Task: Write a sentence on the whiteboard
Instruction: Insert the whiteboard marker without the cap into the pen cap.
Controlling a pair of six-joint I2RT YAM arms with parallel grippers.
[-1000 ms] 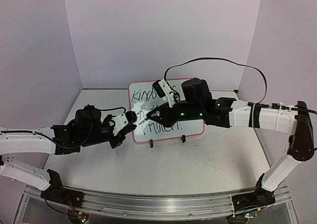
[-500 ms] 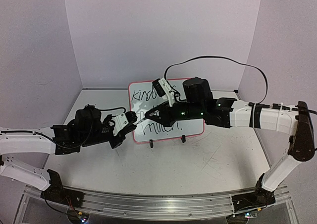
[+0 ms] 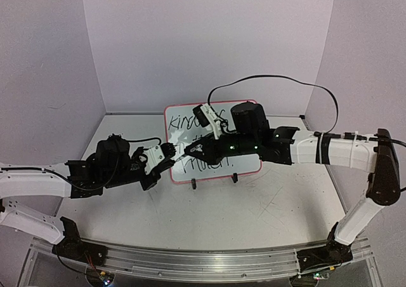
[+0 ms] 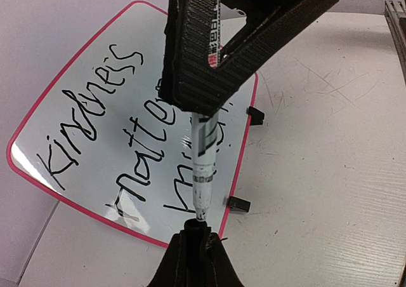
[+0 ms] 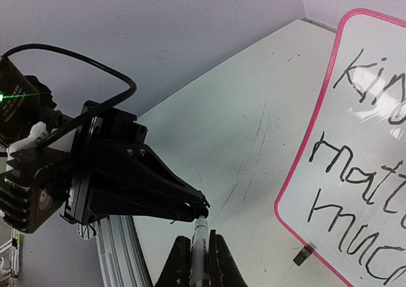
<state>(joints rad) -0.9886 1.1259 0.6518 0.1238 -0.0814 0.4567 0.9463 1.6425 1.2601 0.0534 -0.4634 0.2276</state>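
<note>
The right gripper [image 3: 200,150] is now swung a bit further left than a second ago, so the marker [image 4: 203,166] clenched in it is brought tip-first right up to the left gripper [image 4: 195,237]. That one is clamped tight on a small black thing (looks like the cap [image 4: 195,226], hard to be sure from this angle). The nib is seen touching it or just going in.

The whiteboard [image 3: 247,163] isn't shifted at all. It's stood upright on its clip feet [image 4: 238,204] at the back of the table [image 3: 254,211], just behind both grippers. The sentence [image 4: 120,128] is written out in full on it in three lines, "Kindness matters much". So the writing is judged done, and capping the marker is what's being worked on now.
</note>
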